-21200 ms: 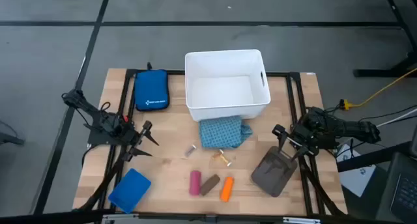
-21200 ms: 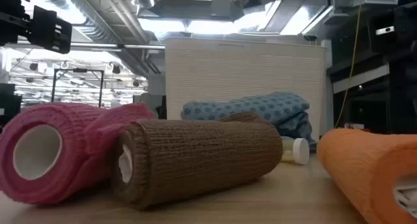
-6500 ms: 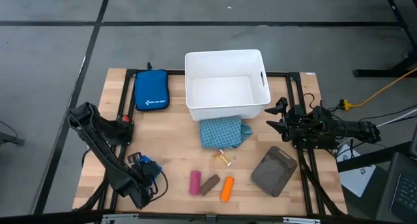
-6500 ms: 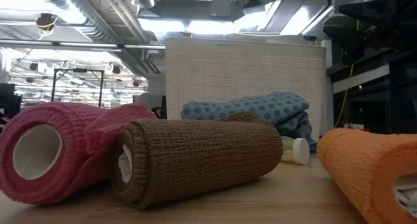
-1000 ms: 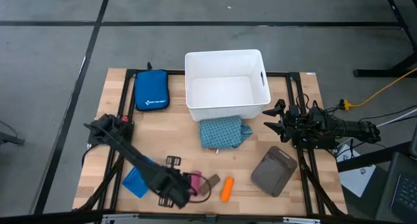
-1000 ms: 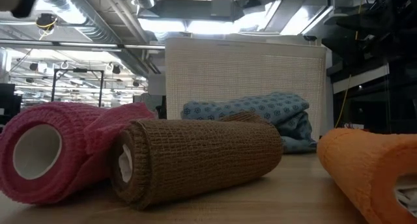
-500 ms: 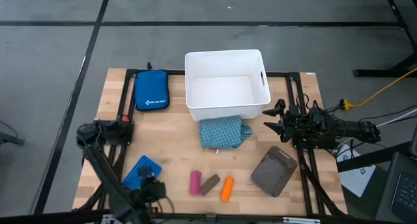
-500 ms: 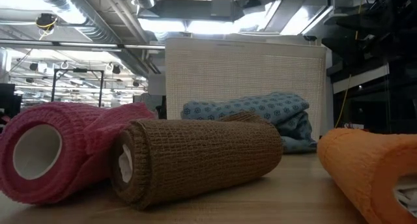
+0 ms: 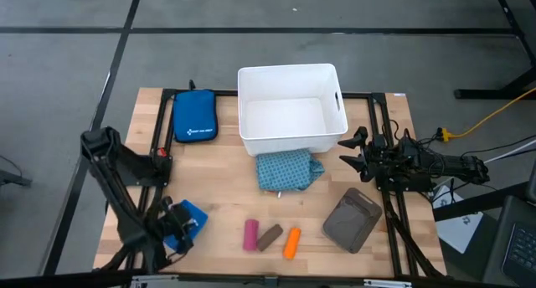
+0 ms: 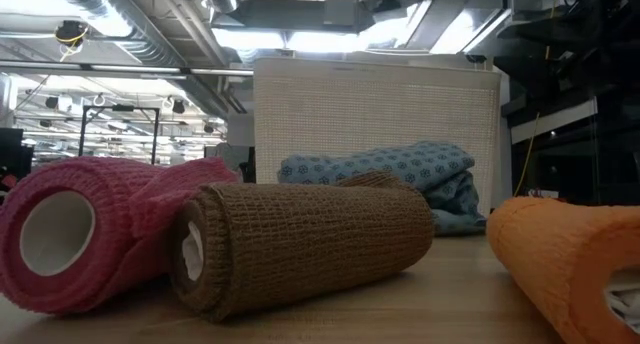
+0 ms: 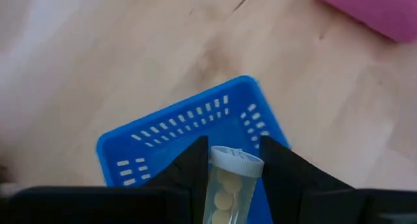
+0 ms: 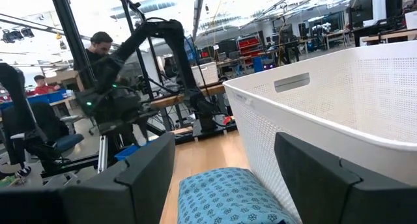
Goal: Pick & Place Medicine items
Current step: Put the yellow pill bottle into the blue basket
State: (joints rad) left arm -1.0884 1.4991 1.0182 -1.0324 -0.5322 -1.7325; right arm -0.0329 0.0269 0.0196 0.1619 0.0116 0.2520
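Observation:
My left gripper [image 9: 179, 227] hangs over the blue tray [image 9: 194, 213] at the table's near left and is shut on a small clear pill vial [image 11: 225, 182] with a white cap. The pink roll [image 9: 250, 235], the brown roll [image 9: 270, 236] and the orange roll [image 9: 291, 243] lie on their sides near the front edge. The teal patterned pack [image 9: 287, 170] lies against the near wall of the white bin [image 9: 291, 108]. My right gripper [image 9: 350, 151] waits open at the bin's right corner. My left gripper pinches the vial's clear body [image 11: 221, 191] between its two fingers, which lie along the vial. The white cap [image 11: 236, 160] sits between the fingertips. The fingers slant down from the table's near left. The vial hangs clear above the blue tray.
A dark blue zipped pouch [image 9: 194, 116] lies at the far left. A grey tray [image 9: 354, 219] lies at the near right. Bare wood shows between the blue tray and the pink roll. People sit in the room behind, as the right wrist view shows.
My left gripper has swung from beside the pink roll toward the table's left edge, rolling about its own axis, and now hangs over the blue tray, still shut on the vial.

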